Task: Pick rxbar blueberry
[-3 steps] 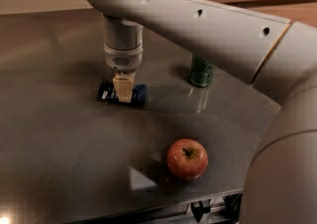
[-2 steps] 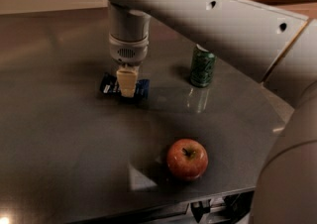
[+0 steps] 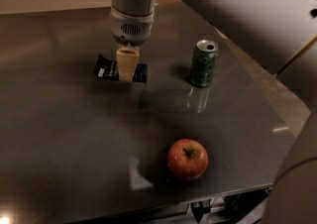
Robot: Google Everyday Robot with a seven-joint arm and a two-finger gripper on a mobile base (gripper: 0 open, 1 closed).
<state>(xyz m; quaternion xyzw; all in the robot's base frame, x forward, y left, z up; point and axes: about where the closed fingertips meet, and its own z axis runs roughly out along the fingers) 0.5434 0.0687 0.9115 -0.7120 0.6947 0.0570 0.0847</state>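
**Figure.** Tabletop scene as I saw it through the single camera, with 12 o'clock taken toward the far edge of the table (image 3: 59,134).

The rxbar blueberry (image 3: 105,69), a flat dark-blue wrapper with white print, was at about 10 o'clock from the centre of the dark, glossy surface. Its long axis ran roughly from 9 to 3 o'clock.

The gripper (image 3: 128,73) pointed straight down over the middle of the bar. Its pale tip covered the centre of the wrapper, so that one end of the bar showed at 9 o'clock of the tip and the other at 3 o'clock. The gripper was clamped on the bar. The wrapper did not touch the surface.

The white arm (image 3: 237,10) came in from about 2 o'clock, passed above the scene and ended in a grey wrist housing (image 3: 131,20) directly over the gripper.

A green soda can (image 3: 204,64) stood upright at 3 o'clock of the bar, well apart from it, and its reflection showed on the tabletop. A red apple (image 3: 187,158) sat stem-up at about 5 o'clock from the centre, near the front edge and apart from both the can and the bar.
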